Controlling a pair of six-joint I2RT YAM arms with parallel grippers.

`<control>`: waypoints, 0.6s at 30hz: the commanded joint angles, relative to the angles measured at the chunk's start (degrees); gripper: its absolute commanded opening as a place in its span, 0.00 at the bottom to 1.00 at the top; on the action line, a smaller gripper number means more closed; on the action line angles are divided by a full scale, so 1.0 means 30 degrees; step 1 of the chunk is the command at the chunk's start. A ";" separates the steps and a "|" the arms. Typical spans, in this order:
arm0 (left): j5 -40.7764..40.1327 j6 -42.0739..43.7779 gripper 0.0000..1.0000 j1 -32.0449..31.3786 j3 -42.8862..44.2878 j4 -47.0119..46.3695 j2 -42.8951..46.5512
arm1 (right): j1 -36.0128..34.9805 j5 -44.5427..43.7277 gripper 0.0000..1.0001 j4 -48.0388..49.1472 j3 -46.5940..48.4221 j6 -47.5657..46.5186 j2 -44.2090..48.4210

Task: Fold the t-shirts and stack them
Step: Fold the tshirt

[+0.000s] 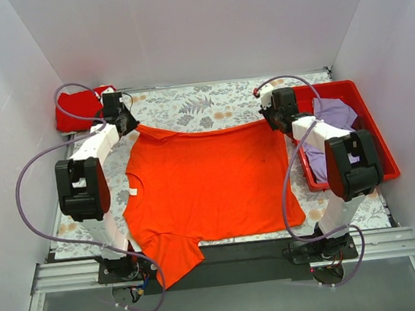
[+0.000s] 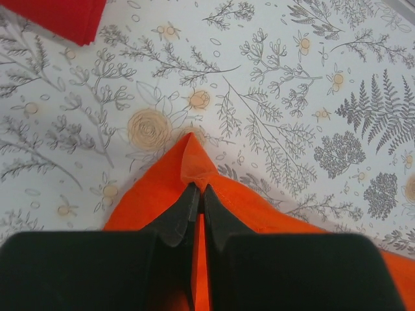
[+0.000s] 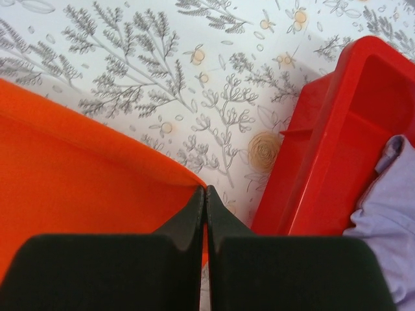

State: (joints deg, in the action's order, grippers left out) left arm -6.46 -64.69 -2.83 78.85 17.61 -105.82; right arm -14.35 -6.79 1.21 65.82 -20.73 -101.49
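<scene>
Botanical-print tablecloth (image 1: 210, 104) beneath an orange t-shirt (image 1: 210, 184), far corners clamped in the fully closed left gripper (image 2: 196, 191) and right gripper (image 3: 205, 191); red bin (image 3: 324, 149) just beside the latter.

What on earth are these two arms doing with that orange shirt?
They are folding t-shirts. The left fingers and the right fingers are each shut on a far corner of the orange tee. It lies spread across the table, with one sleeve reaching past the near edge. A red tee sits folded at the far left corner, and a lavender tee lies in the bin.
</scene>
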 commanded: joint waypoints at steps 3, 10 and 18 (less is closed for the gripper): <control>-0.1480 -0.1318 0.00 0.0094 -0.1144 0.1835 0.3513 | 0.0096 0.0388 0.01 -0.0022 -0.1721 0.0874 0.2274; -0.1012 -0.2665 0.00 0.0094 -0.3458 0.3212 0.6032 | 0.0067 0.0153 0.01 -0.0375 -0.3597 0.2016 0.4093; -0.0221 -0.4334 0.00 0.0094 -0.6652 0.3651 0.9603 | 0.0067 0.1295 0.01 -0.1019 -0.5621 0.3042 0.6290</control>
State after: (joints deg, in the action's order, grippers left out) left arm -7.86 -74.83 -2.81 60.58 27.22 -82.48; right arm -14.33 -4.10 -1.28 50.46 -13.98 -85.93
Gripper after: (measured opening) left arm 0.014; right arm 0.020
